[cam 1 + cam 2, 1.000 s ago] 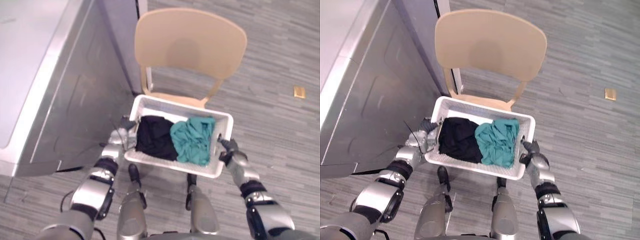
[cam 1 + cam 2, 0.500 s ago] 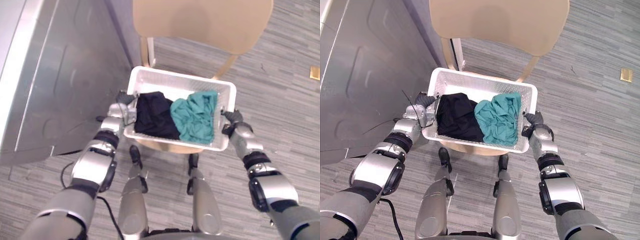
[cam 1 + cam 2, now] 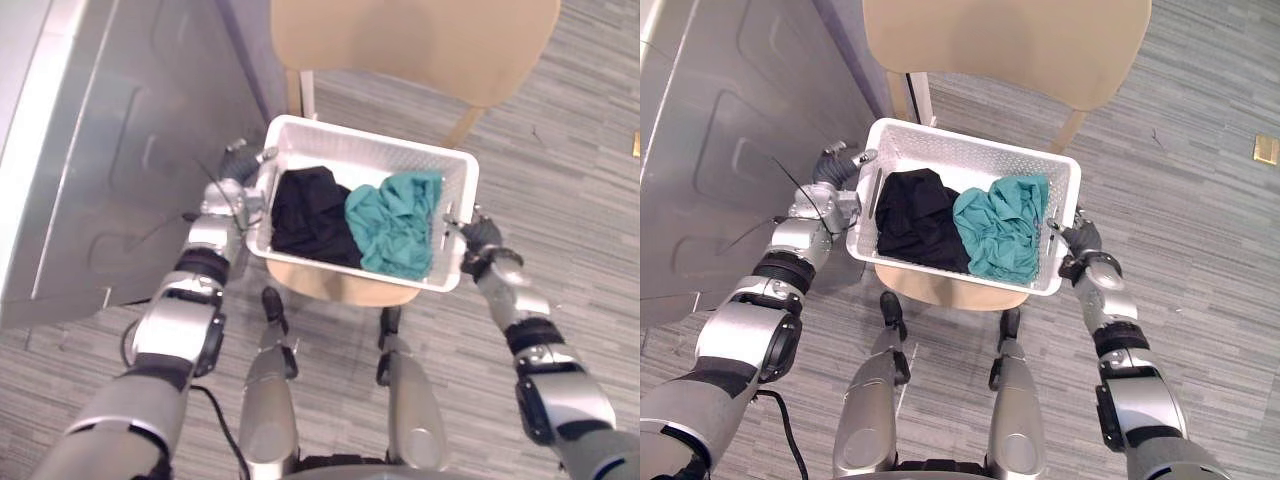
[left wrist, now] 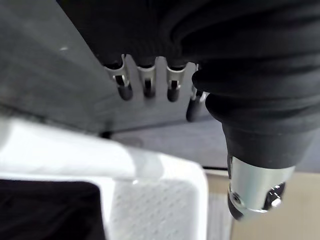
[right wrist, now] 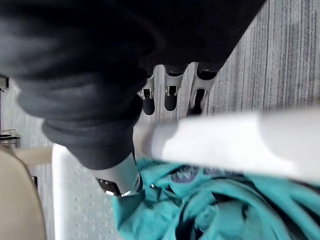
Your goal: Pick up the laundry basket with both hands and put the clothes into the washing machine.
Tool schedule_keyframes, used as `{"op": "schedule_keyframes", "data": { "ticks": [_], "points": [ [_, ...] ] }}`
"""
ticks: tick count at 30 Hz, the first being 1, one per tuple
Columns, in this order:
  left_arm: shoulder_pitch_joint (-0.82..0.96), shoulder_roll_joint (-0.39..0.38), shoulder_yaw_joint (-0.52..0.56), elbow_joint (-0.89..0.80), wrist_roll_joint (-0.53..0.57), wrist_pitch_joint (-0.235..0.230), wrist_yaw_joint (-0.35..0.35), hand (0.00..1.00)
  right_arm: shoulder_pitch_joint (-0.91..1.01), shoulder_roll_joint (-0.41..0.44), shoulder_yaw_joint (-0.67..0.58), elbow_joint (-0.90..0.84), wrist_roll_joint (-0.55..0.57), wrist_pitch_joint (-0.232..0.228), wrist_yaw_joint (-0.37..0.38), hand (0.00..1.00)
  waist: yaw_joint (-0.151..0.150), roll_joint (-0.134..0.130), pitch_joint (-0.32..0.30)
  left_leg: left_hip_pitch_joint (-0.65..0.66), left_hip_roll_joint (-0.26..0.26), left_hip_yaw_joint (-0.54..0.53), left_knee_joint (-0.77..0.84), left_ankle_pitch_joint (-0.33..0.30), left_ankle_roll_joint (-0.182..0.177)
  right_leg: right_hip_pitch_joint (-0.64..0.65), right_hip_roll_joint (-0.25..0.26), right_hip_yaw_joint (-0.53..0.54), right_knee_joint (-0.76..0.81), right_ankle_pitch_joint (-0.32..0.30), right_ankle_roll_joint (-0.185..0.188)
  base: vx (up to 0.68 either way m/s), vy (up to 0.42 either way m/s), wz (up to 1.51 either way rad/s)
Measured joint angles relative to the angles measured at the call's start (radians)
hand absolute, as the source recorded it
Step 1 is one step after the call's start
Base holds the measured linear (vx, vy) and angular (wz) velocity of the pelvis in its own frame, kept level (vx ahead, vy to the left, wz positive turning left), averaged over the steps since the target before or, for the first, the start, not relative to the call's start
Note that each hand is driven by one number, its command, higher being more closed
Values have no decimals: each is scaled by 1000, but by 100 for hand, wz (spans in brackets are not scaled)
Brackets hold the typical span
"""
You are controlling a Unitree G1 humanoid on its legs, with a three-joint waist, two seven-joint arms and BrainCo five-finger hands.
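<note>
The white laundry basket [image 3: 372, 141] rests on the tan chair's seat [image 3: 340, 286]. A black garment [image 3: 310, 215] and a teal garment [image 3: 400, 225] lie in it. My left hand [image 3: 237, 168] is just off the basket's left end, open, with fingers [image 4: 146, 82] straight past the rim [image 4: 75, 155] and not gripping it. At the right end my right hand [image 3: 482, 238] is open too. Its fingers [image 5: 170, 95] run straight along the outside of the rim [image 5: 240, 142], and its thumb [image 5: 117, 177] hangs inside above the teal cloth [image 5: 225, 210].
The grey washing machine [image 3: 110, 150] stands along the left, close to my left arm. The chair's tan back [image 3: 420, 45] rises just behind the basket. A small yellow tag [image 3: 1266, 150] lies on the grey carpet at the far right.
The basket has moved a little further onto the chair's seat. Both hands, curled on the rim before, have straightened their fingers and let go. The camera has also shifted.
</note>
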Motion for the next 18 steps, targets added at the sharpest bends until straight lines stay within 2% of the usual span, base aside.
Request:
{"op": "schedule_keyframes", "data": {
  "ticks": [5,6,10,13,14,17,18],
  "points": [
    [167,57,21,-202,69,-40,2,0,157,-63,-125,-37,8,-22,14,0,-13,9,-7,55,-20,-17,-8,-20,-2,52,-15,-12,23,-33,4,-2,-24,13],
    [216,67,38,-235,69,-48,2,0,185,-67,-152,-37,8,-23,15,0,-24,13,-11,57,-29,-22,-10,-19,-3,60,-15,-16,17,-34,6,13,-16,10],
    [380,67,95,-361,69,-48,0,0,281,-53,-203,-37,4,-21,36,0,-28,18,-28,98,-42,-32,-28,-19,0,107,-18,-18,-15,-27,11,61,-19,2],
    [564,36,133,-507,67,-53,-10,0,394,-32,-288,-92,-18,-20,55,0,-33,32,-117,121,-57,-43,-45,-16,5,145,-27,-32,-44,-29,14,140,-34,11],
    [599,26,149,-534,66,-56,-19,0,416,-27,-298,-115,-23,-20,55,0,-35,34,-127,134,-59,-44,-47,-17,6,161,-29,-35,-50,-30,15,139,-23,9],
    [749,-24,194,-649,62,-76,-30,0,496,3,-331,-208,-55,-22,56,0,-46,41,-211,178,-67,-49,-77,-24,3,208,-32,-45,-76,-36,22,93,-11,6],
    [805,-49,210,-697,57,-82,-41,0,524,35,-348,-254,-66,-23,56,0,-48,43,-233,198,-70,-49,-86,-24,3,226,-34,-47,-82,-39,25,75,2,3]
  ]
}}
